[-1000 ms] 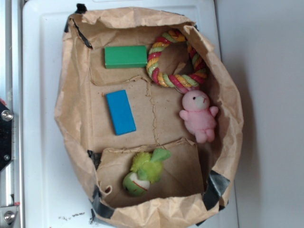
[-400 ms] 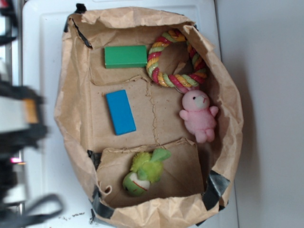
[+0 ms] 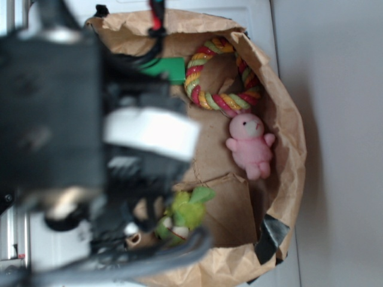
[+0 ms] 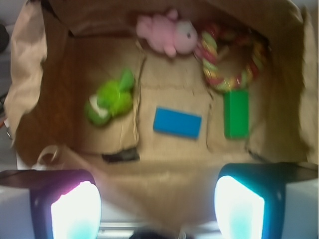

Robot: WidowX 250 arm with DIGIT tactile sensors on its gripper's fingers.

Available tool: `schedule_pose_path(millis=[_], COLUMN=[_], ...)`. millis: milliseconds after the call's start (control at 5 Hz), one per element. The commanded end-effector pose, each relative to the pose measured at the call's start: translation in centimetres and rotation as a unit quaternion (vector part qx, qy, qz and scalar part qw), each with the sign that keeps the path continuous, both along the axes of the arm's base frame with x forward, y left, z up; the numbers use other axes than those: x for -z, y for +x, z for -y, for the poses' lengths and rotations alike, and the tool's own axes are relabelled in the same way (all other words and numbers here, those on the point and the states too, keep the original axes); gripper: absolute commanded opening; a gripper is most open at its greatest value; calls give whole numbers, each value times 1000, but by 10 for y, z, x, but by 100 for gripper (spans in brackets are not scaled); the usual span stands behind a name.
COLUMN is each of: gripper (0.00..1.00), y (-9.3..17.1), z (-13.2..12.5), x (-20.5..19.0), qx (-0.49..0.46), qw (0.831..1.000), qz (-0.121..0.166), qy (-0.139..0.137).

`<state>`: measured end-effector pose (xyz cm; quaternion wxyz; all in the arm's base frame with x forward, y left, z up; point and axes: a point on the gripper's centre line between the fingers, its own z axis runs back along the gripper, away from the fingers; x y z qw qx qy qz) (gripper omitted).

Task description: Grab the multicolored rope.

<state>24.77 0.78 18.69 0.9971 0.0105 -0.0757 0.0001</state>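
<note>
While claw (image 4: 157, 209) gapes (empty), multicolored rope (image 4: 230, 59) well beyond, upper right

A white tabletop (image 3: 263, 24) fills the scene, its raised rim running along the far edge and down the right side of a crumpled brown paper bag (image 3: 287, 149) laid open on it. Right of the bag lies a plain pale grey surface (image 3: 341, 143), softly shadowed near the bag's wall. Black tape (image 3: 270, 236) patches the bag's near right corner. At the far left, beyond the tabletop, a metal rail (image 3: 12, 239) shows. The light is even and diffuse
</note>
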Motion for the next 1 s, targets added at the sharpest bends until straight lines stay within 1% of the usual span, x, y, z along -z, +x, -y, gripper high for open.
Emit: schedule_pose_path(millis=[0,200,400,600,800], gripper=[100,100,100,100,100], y=[51,63,74,69,69], z=[-21,-23,-28,-27,-31], x=[6,17,25,27,26], qx=[13,21,28,54,96], qw=[999,998,997,995,992], qz=[42,45,53,64,64], qy=[21,26,40,45,46])
